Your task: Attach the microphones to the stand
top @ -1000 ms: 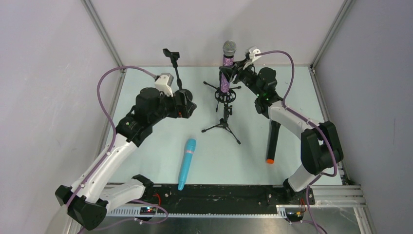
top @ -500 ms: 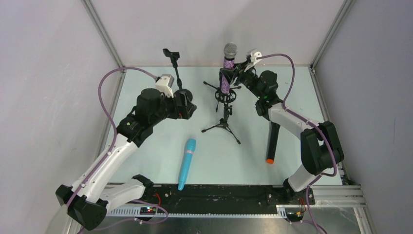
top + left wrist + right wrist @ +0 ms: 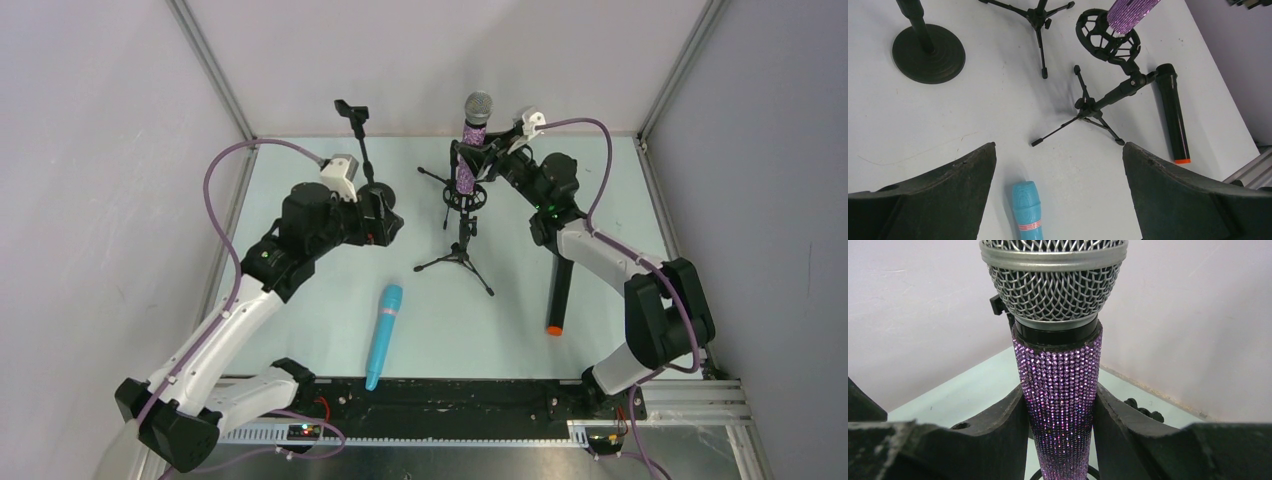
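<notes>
Since a second ago the right arm has swung a little toward 3 o'clock, carrying the purple glittery microphone [image 3: 470, 140] with it, so the silver mesh head now sits slightly further right and lower in the overhead view; the left arm has not shifted. In the wrist view the right gripper [image 3: 488, 152] has its two fingers pressed against opposite sides of the sparkly body just under the head, partly closed and gripping it, with the microphone nearly upright. Its lower end meets the mouth of the black basket mount [image 3: 463, 196] on top of the tripod stand [image 3: 460, 250]. How far it sits inside the basket cannot be told. The left gripper [image 3: 386, 224] hangs at about 9 o'clock from that stand, jaws spread wide and holding nothing, above the pale table [image 3: 470, 330]. The turquoise microphone [image 3: 384, 335] lies flat on the table at about 7 o'clock from the tripod stand, well apart from it. The black microphone [image 3: 560, 290] lies flat at about 4 o'clock, its orange end toward the near edge. A second tripod [image 3: 1038, 17] stands just behind the first, at 12 o'clock, and a round-base stand [image 3: 366, 160] with an empty clip rises at about 10 o'clock.
</notes>
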Robot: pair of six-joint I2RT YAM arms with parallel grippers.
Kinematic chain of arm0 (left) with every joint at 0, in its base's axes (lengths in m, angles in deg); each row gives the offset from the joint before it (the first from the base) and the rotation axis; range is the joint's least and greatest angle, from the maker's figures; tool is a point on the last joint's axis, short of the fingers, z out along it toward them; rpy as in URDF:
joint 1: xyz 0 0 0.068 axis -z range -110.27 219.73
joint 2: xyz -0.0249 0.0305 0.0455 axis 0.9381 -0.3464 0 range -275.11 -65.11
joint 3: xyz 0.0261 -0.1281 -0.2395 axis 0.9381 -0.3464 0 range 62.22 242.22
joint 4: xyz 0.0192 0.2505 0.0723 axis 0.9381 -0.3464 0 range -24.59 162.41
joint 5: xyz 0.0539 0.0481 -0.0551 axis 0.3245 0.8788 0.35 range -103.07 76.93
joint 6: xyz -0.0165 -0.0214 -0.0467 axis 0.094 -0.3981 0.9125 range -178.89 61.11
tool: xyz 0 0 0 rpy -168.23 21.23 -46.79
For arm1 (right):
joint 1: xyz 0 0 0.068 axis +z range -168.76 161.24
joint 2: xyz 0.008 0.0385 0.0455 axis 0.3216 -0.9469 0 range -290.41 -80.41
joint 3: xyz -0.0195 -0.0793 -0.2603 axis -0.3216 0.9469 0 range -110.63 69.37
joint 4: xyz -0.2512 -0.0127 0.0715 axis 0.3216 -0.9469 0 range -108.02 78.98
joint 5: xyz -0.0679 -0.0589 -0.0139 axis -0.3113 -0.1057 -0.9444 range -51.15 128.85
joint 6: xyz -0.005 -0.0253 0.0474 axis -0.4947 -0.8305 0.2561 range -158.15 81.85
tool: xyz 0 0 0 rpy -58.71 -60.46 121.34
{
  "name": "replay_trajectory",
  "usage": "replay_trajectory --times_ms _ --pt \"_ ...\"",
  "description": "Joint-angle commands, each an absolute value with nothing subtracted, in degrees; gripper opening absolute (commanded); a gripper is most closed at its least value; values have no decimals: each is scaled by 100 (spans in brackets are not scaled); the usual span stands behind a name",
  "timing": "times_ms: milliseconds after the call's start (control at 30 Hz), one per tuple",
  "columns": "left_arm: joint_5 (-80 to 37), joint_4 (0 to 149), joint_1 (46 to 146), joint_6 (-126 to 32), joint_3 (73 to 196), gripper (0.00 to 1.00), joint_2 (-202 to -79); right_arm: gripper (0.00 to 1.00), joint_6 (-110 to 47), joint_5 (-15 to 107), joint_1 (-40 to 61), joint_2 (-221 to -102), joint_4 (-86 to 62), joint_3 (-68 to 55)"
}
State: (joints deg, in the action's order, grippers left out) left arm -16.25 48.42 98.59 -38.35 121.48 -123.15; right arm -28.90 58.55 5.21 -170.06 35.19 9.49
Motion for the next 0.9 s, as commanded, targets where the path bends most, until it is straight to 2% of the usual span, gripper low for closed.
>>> replay_trajectory --times_ms 0,867 --pt "-1598 5020 9891 -3834 12079 100 -12174 0 -2870 5926 534 -16676 4141 878" --pt "-1532 5020 9891 -3852 11954 100 -12094 0 -3015 5842 490 -16856 4241 1051"
